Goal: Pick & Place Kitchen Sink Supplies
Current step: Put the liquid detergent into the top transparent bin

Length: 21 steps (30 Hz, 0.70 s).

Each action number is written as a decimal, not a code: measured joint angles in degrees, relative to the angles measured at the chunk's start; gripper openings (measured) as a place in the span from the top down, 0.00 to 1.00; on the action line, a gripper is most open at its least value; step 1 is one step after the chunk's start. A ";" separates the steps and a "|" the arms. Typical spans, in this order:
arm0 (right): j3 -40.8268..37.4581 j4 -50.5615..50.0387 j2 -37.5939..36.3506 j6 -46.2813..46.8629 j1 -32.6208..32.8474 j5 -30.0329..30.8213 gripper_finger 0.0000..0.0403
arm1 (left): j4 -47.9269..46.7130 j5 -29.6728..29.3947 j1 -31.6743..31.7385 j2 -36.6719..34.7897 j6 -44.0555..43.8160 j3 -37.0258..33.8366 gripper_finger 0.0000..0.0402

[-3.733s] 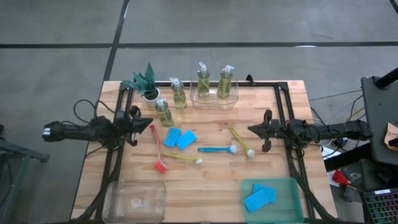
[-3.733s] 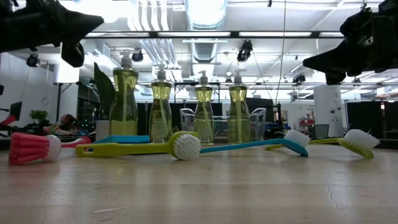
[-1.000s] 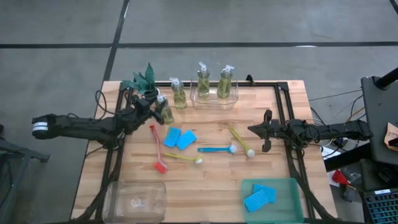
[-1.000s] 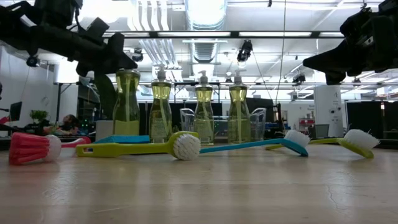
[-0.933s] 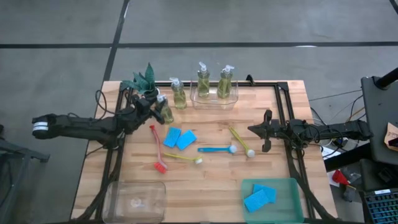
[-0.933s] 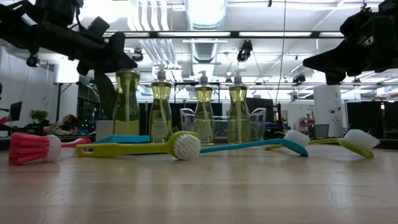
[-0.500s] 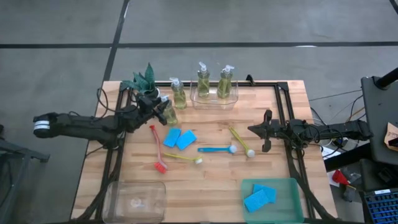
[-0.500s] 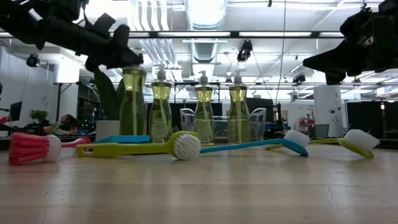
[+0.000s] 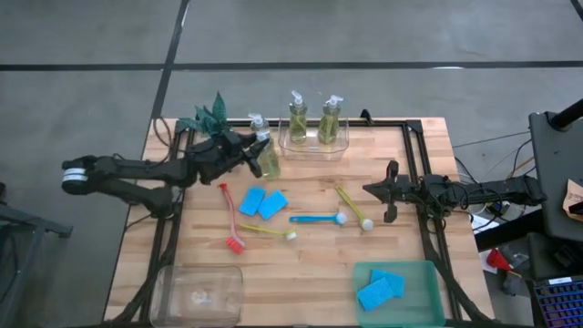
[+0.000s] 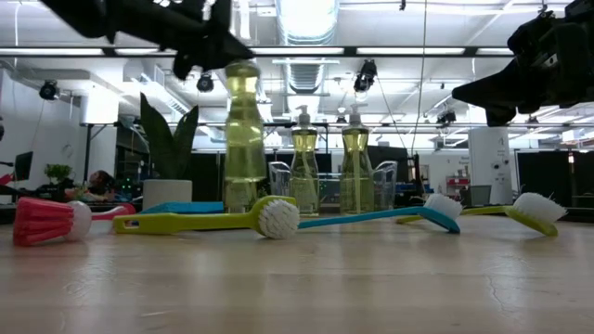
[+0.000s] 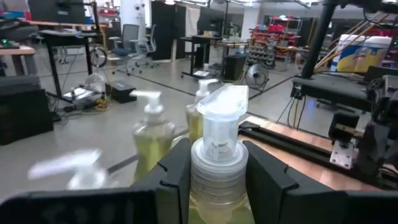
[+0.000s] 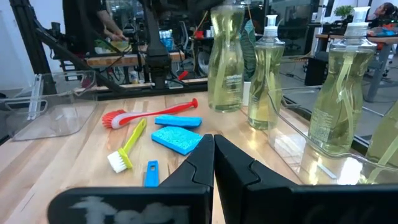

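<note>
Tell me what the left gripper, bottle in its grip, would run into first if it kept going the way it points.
Probably the soap bottles ahead of the left gripper and its held bottle, standing in the clear bin; depth is hard to judge.

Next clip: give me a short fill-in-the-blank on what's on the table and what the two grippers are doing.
1. The left gripper is shut on the neck of a clear pump bottle of yellow-green soap, lifted off the ____.
2. The clear bin at the far edge holds ____ soap bottles.
3. The green tray holds two blue ____.
4. The right gripper hangs shut and holds ____.

Missing: table; two; sponges; nothing
</note>
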 joint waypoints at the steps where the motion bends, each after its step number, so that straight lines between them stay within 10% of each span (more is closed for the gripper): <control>1: 0.00 0.00 0.00 -0.02 0.00 0.00 0.98 | -0.02 0.02 -0.02 1.64 0.21 1.60 0.74; 21: 0.00 0.00 0.07 -0.01 -0.01 0.00 0.98 | -7.04 5.40 0.61 32.76 6.76 40.21 0.74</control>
